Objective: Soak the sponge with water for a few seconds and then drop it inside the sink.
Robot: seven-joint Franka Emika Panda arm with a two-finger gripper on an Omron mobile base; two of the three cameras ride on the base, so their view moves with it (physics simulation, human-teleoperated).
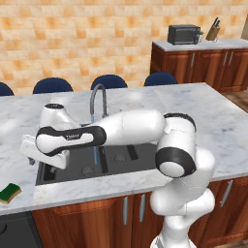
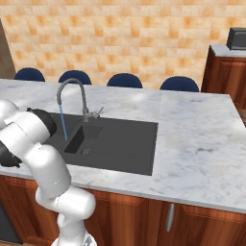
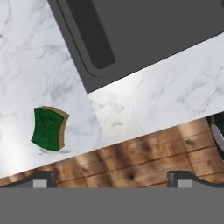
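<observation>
We find the task at its opening stage. The sponge [image 1: 9, 192] lies green side up on the marble counter [image 1: 97, 190], left of the sink [image 1: 121, 157], untouched. The water [image 1: 95, 154] already runs from the faucet [image 1: 98, 99] into the basin. The gripper [image 3: 112, 178] hangs above the counter edge with jaws fully apart, holding nothing; its height over the sponge is hard to judge. Grasping, soaking and dropping all remain.
</observation>
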